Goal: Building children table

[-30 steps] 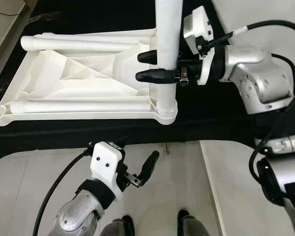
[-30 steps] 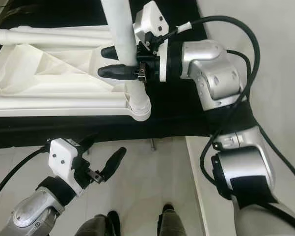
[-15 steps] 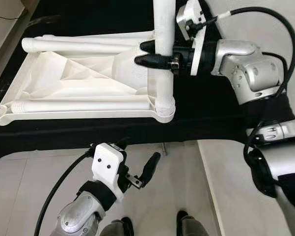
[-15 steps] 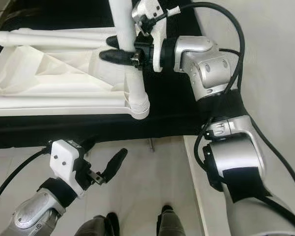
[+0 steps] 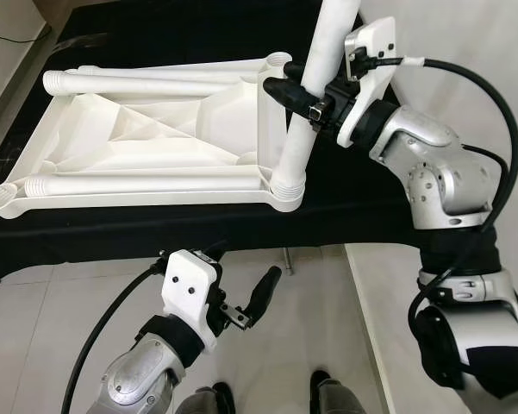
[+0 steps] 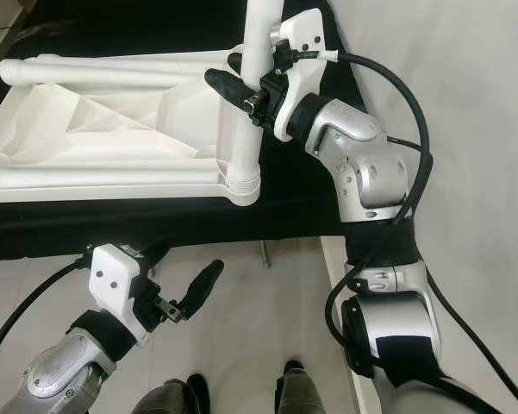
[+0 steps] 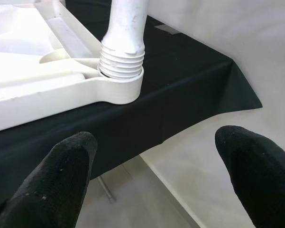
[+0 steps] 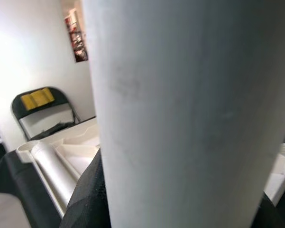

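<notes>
One white plastic tabletop point(image 5: 146, 142) lies upside down on the black-covered table point(image 5: 345, 207), near its front edge. Four white legs counted: three lying flat point(image 5: 146, 184) along the tabletop's long sides, one leg point(image 5: 306, 121) tilted in the near right corner socket point(image 5: 286, 190). Right tool point(image 5: 295, 93) is clamped on that tilted leg at mid-height. Left tool point(image 5: 241, 289) hangs over pale floor point(image 5: 327, 293) before the table edge, fingers point(image 7: 61, 180) apart, holding nothing

Matt white plastic table top point(image 5: 155, 147), black cloth point(image 5: 353, 198), glossy floor tiles point(image 5: 34, 328)
</notes>
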Tool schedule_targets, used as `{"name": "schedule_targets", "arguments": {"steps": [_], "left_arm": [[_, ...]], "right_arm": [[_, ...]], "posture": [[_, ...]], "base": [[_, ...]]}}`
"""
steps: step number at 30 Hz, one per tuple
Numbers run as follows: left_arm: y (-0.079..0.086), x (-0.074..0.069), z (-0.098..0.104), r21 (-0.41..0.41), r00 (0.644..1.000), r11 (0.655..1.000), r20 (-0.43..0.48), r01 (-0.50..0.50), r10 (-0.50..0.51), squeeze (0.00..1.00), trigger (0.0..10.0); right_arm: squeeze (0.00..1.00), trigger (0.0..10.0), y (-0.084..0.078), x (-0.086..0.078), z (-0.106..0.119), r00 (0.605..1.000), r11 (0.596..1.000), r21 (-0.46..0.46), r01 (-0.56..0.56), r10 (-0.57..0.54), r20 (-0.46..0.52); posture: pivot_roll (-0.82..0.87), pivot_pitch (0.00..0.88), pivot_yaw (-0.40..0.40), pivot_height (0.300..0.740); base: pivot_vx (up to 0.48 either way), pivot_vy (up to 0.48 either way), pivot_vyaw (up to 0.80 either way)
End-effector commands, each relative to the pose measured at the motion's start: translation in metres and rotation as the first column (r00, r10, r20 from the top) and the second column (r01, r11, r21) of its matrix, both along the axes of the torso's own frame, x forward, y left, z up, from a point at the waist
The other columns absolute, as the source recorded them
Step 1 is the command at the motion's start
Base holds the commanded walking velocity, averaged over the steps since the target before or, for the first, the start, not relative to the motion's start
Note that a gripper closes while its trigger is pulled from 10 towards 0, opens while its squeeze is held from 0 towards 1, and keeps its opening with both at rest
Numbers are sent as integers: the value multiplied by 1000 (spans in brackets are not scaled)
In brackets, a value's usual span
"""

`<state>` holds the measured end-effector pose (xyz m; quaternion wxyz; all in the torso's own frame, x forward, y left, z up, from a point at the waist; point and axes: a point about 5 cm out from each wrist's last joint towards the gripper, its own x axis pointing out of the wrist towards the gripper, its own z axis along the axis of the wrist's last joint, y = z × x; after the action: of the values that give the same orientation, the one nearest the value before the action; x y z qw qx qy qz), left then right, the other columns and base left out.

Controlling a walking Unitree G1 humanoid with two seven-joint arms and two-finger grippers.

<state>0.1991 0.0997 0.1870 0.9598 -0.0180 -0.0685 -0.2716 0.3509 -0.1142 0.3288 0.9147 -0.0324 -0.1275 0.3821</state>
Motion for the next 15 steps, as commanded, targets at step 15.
{"name": "schedule_targets", "arguments": {"steps": [15], "left_arm": [[6,18,22,9,991,998,118,-68,66,0,10000]], "right_arm": [[0,10000,0,-2,0,999,996,83,-23,25,-23]], "posture": [[-56,219,65,740]], "base": [[0,0,0]]}}
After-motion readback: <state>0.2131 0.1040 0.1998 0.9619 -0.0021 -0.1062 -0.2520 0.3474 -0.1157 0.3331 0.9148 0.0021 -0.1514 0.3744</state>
